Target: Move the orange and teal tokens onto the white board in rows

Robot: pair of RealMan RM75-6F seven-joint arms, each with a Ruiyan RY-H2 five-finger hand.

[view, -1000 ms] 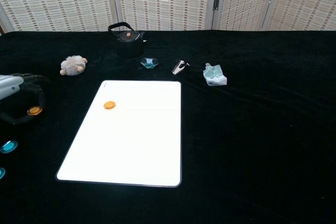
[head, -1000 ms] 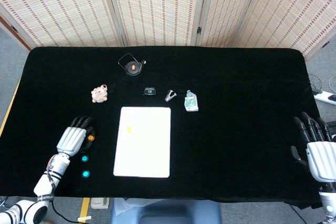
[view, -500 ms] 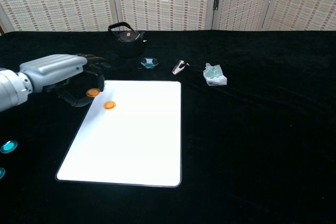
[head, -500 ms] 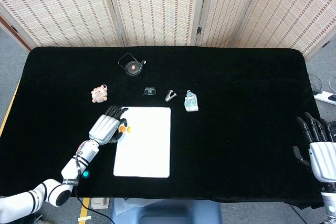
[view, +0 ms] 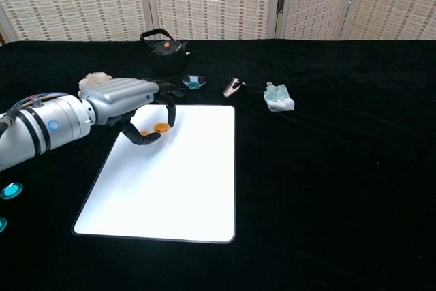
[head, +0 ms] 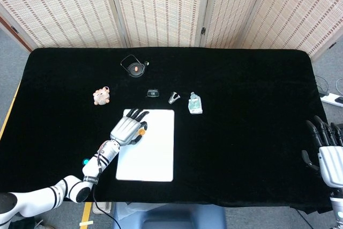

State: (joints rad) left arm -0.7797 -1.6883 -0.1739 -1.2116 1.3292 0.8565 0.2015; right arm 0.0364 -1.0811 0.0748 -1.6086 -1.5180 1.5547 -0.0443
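My left hand (view: 129, 103) hovers over the upper left part of the white board (view: 177, 189) and pinches an orange token (view: 161, 127) between thumb and fingers. The same hand (head: 128, 127) and token (head: 142, 131) show in the head view over the board (head: 150, 154). A second orange token (view: 144, 132) lies on the board, partly hidden by the thumb. One teal token (view: 10, 190) lies on the black cloth at the far left, and another (view: 1, 224) is cut off by the frame edge. My right hand (head: 326, 148) stays at the table's right front, fingers spread, holding nothing.
Behind the board stand a black kettle (head: 135, 67), a small plush toy (head: 101, 96), a small teal-and-black item (head: 154, 93), a metal clip (head: 174, 98) and a pale green packet (head: 195, 103). Black cloth covers the whole table.
My left hand has carried an orange token from the cloth at the left, past the board's left edge, to above the board near the token lying there. The right hand has barely moved.
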